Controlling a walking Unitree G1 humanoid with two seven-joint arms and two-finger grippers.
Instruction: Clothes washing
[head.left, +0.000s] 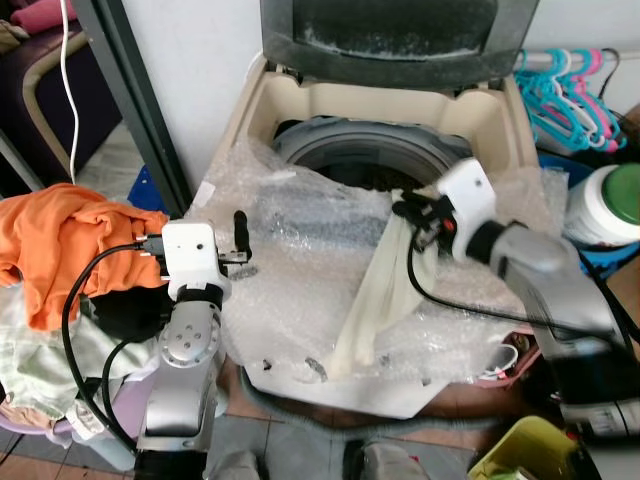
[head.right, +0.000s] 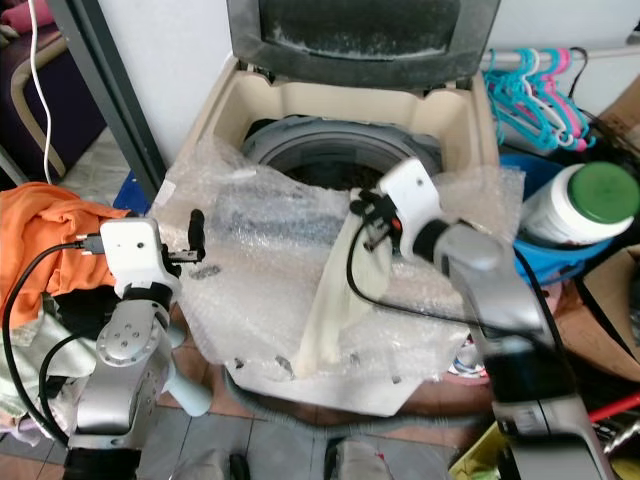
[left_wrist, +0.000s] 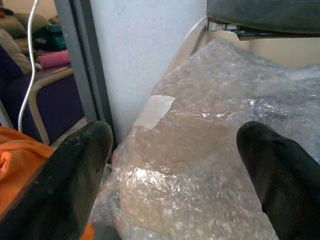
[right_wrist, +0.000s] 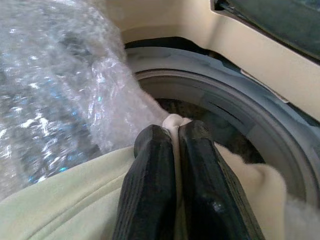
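Right wrist view shows the right gripper (right_wrist: 175, 137) clamped on 1 pale garment (head.left: 385, 290) at the washing machine (head.left: 500, 120) drum's rim, loading unfinished; left gripper (left_wrist: 175, 165) spread, empty.

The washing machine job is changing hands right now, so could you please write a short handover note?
Right gripper: shut on the cream garment at the drum rim.
Left gripper: open, holding nothing, beside the bubble wrap on the machine's front.
Cream garment trails down over the bubble wrap, not yet in the drum. Lid is up.
Left: drop it in, then load the orange garment pile on the robot's left.
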